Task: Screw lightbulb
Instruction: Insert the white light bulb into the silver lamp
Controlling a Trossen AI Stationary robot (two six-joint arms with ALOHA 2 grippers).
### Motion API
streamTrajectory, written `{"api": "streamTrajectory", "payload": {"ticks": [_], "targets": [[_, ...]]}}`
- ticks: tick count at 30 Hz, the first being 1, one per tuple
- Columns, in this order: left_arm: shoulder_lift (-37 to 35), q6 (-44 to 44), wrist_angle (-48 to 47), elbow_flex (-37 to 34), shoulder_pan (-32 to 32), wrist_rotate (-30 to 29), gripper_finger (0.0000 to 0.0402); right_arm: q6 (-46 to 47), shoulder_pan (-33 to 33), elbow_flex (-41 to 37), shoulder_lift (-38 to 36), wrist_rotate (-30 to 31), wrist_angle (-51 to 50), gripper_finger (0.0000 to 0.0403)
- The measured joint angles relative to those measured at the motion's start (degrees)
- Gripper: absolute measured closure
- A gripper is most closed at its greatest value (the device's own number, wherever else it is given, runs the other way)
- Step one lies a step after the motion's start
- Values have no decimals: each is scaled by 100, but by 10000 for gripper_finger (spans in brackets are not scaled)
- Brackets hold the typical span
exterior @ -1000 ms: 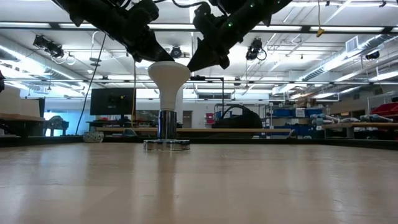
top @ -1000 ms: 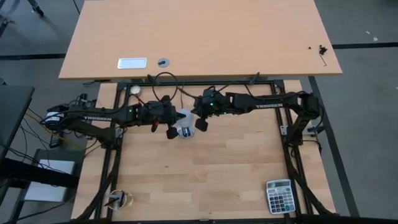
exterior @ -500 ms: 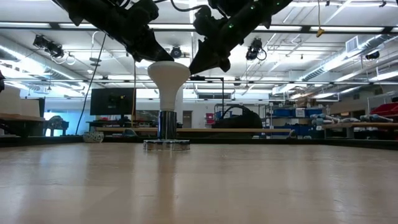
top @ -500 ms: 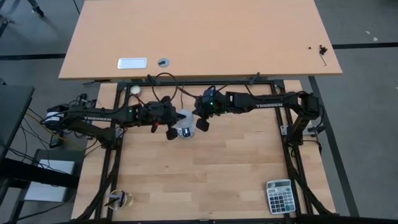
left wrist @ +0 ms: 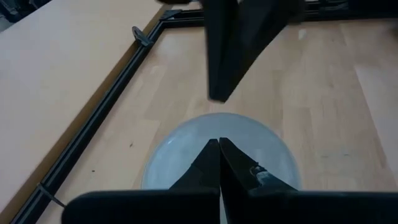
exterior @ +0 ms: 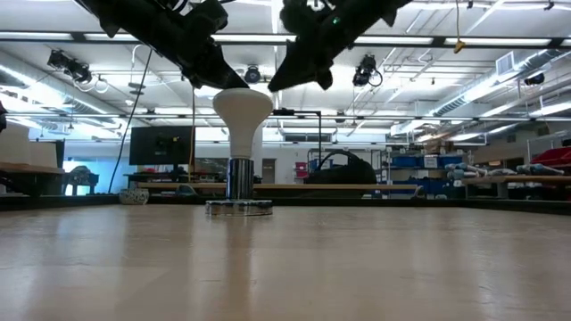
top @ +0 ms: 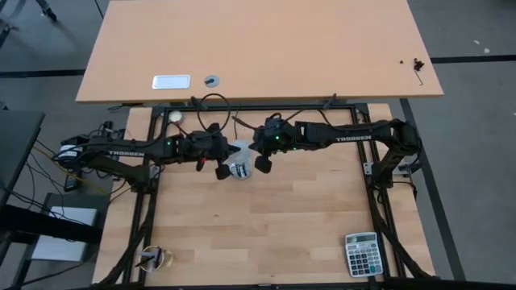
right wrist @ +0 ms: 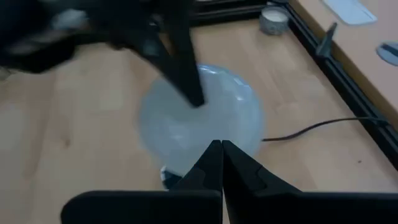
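The white lightbulb [exterior: 241,114] stands upright with its narrow base in the round socket disc [exterior: 239,208] at the table's far middle, its wide face [left wrist: 186,155] up. My left gripper [exterior: 221,82] is shut and comes from the left onto the left part of the bulb's face. My right gripper [exterior: 278,85] is shut, just above and to the right of the face, and seems clear of it. Both grippers show beside the bulb [top: 239,150] in the high view. My left gripper has its shut fingertips [right wrist: 194,99] on the bulb's wide top face [right wrist: 211,118], near its left rim. The fingers slant down from above and from the table's left. The bulb stays upright in the socket.
A black cord [right wrist: 323,124] runs from the socket toward the far frame rail. A small round tin with a white top stands at the far left, a calculator [top: 361,254] at the near right corner and a tape roll [top: 153,258] at the near left.
My right gripper has risen a little from the bulb's right rim, still shut. My left gripper and the bulb have kept still.
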Motion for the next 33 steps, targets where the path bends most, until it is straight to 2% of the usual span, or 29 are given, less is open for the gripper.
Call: {"api": "streamTrajectory", "payload": {"ticks": [9, 16, 19, 33], "targets": [[-2, 38, -23, 0, -2, 35, 402, -22, -200, -1, 275, -80, 199, 394], [-2, 37, -21, 0, -4, 302, 402, -22, -195, 19, 392, -132, 266, 394], [-2, 37, -22, 0, -6, 325, 402, 16, -201, 17, 381, -349, 261, 394], [-2, 41, -46, 0, -15, 40, 402, 133, -112, 10, 282, -512, -68, 394]]}}
